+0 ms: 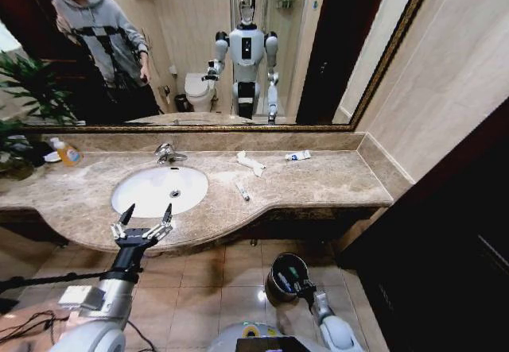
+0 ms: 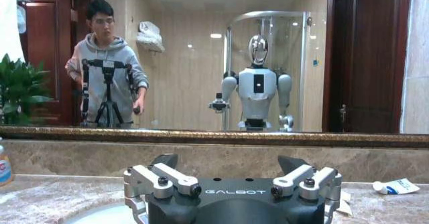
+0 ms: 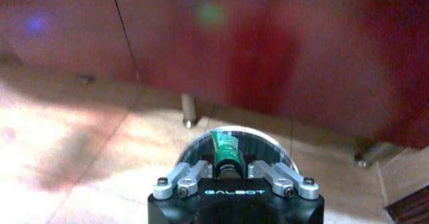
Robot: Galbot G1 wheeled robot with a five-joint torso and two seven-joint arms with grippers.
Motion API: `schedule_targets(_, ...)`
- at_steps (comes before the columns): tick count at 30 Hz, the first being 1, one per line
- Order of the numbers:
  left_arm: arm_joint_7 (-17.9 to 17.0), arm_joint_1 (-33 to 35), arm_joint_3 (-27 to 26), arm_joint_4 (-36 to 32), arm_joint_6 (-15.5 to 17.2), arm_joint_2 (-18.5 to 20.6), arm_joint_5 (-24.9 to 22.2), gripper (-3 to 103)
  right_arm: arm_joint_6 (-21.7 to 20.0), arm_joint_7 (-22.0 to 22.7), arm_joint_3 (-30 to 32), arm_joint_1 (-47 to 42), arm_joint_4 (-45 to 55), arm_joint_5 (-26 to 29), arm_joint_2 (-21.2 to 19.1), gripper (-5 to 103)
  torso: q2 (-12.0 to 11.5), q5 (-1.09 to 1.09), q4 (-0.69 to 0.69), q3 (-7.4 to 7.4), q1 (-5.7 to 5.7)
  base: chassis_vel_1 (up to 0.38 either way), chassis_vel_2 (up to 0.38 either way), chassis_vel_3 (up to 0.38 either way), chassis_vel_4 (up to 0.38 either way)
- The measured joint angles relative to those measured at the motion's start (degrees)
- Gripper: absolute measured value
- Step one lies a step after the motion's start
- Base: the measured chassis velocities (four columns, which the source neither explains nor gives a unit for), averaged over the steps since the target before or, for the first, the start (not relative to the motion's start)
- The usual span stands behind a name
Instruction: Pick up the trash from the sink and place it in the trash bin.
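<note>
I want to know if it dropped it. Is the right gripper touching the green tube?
Touching. The right wrist view shows the right gripper shut on the green tube.

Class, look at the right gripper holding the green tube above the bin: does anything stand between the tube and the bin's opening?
Nothing visible does. The right gripper is shut on the green tube, which hangs directly over the small round dark trash bin with a shiny rim, on the tiled floor below the beige marble countertop.
</note>
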Motion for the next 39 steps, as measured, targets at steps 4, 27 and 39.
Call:
schedule_targets(4,0.0,0.0,0.0,0.0,0.0,0.0,0.0,100,1.08,-0.3,0.01,3.91,-6.77,-1.11,0.62,21,0.0,0.0,0.0,0.0,0.0,0.0,0.0,0.0,0.0)
schedule_targets(27,0.0,0.0,0.0,0.0,0.0,0.0,0.0,100,3.06,-0.67,0.8,9.28,-14.14,-4.65,1.36,82,0.0,0.0,0.0,0.0,0.0,0.0,0.0,0.0,0.0)
schedule_targets(39,0.0,0.0,0.0,0.0,0.0,0.0,0.0,100,3.67,0.91,1.29,6.9,-10.77,-4.49,1.24,94,0.0,0.0,0.0,-0.01,0.0,0.0,0.0,0.0,0.0)
